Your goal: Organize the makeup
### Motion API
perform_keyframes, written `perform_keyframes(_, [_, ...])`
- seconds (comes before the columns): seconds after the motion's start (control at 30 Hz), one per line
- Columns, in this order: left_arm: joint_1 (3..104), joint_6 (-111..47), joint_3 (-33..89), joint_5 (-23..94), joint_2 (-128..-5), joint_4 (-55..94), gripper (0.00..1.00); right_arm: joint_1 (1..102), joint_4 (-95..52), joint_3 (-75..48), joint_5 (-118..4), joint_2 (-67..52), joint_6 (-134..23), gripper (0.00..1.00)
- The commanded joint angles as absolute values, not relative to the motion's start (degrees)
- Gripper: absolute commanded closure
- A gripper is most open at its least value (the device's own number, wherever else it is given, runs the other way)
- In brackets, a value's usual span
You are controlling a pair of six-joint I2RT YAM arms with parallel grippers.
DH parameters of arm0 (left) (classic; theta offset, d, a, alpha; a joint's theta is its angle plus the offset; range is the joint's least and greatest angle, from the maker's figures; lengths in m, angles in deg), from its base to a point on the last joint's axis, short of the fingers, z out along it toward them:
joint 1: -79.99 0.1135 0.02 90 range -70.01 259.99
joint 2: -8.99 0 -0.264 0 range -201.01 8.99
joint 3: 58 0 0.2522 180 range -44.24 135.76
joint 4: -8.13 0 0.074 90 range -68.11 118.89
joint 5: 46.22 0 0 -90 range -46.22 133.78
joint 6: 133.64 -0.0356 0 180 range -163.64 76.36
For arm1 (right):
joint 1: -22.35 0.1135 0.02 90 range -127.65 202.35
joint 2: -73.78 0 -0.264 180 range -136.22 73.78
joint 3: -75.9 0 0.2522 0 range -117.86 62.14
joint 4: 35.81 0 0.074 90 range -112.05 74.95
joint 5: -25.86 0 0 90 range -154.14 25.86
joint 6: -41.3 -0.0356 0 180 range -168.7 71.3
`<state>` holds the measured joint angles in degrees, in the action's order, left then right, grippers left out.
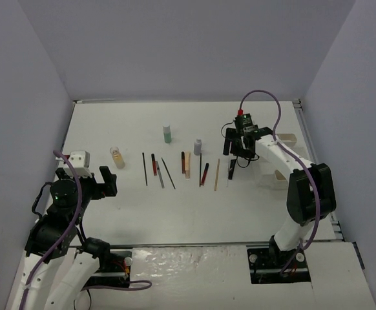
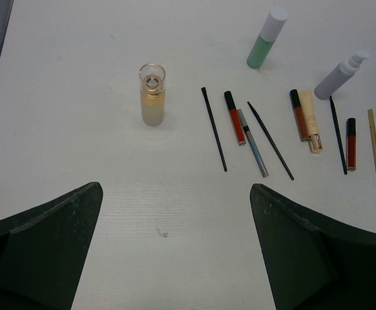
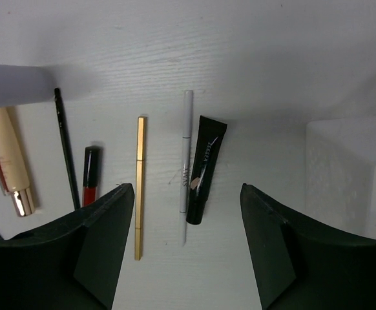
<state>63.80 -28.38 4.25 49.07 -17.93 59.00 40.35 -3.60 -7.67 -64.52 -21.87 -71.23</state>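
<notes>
The makeup lies across the middle of the table. A beige bottle (image 1: 117, 157) (image 2: 152, 95), a green-based bottle (image 1: 167, 134) (image 2: 265, 39) and a grey bottle (image 1: 198, 147) (image 2: 342, 74) stand upright. A row of thin sticks (image 1: 185, 169) lies in front of them. My right gripper (image 1: 235, 155) (image 3: 185, 194) hovers open over the row's right end. Its fingers straddle a white pencil (image 3: 186, 155) and a black tube (image 3: 205, 165) without touching either. A gold stick (image 3: 139, 187) runs just inside the left finger. My left gripper (image 1: 110, 183) (image 2: 175, 194) is wide open and empty, short of the beige bottle.
A white compartmented tray (image 1: 285, 139) (image 3: 349, 174) sits right of my right gripper, partly behind that arm. In the right wrist view, a red gloss (image 3: 91, 174), a thin black stick (image 3: 64, 145) and a beige tube (image 3: 10, 161) lie left of the gold stick. Walls enclose the table.
</notes>
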Motion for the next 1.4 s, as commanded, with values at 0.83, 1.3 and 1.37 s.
perform_keyframes(0.83, [63.64,-28.35,4.89,49.23,-19.0,54.85,0.03,40.37,-12.64,-3.49,-72.98,-31.9,-77.53,0.67])
perform_keyframes(1.3, [63.64,-28.26,4.89,49.43,-19.42,54.96,0.03,40.48,-14.08,-2.87,-70.73,-29.32,-76.83,0.98])
perform_keyframes(1.37, [63.64,-28.31,4.94,49.5,-19.48,55.02,0.03,40.59,-14.14,-3.18,-70.92,-26.02,-76.37,0.99])
